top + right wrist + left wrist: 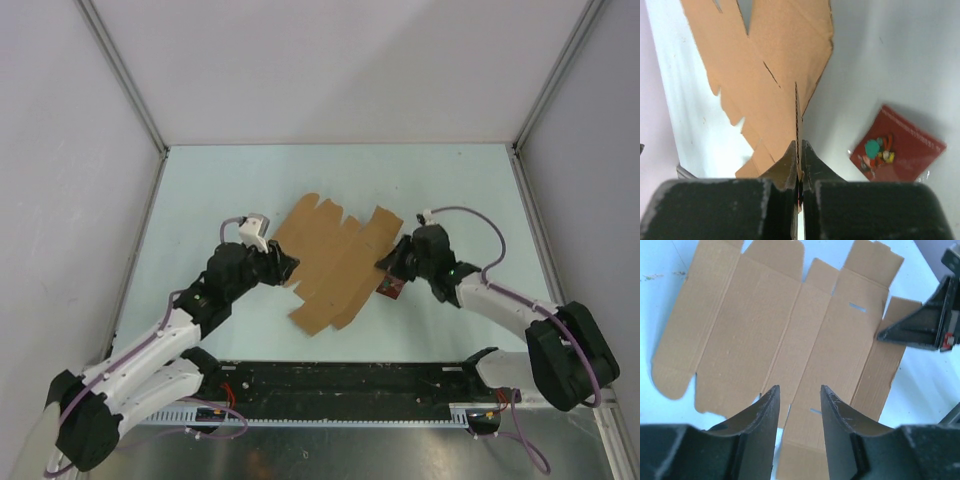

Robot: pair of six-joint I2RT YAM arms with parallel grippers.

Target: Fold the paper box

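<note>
The paper box (335, 262) is a flat brown cardboard sheet with flaps and creases, lying mid-table between both arms. My left gripper (287, 268) hovers at the sheet's left edge. In the left wrist view its jaws (799, 396) stand open above the paper box (790, 330), with nothing between them. My right gripper (386, 264) is at the sheet's right edge. The right wrist view shows it (798, 150) shut on the paper box (775, 60), whose pinched right edge rises off the table between the fingers.
A small dark red square packet (391, 288) lies on the table just under the right gripper, to the right of the fingers in the right wrist view (896, 147). White walls enclose the table on three sides. A black rail (340, 385) runs along the near edge.
</note>
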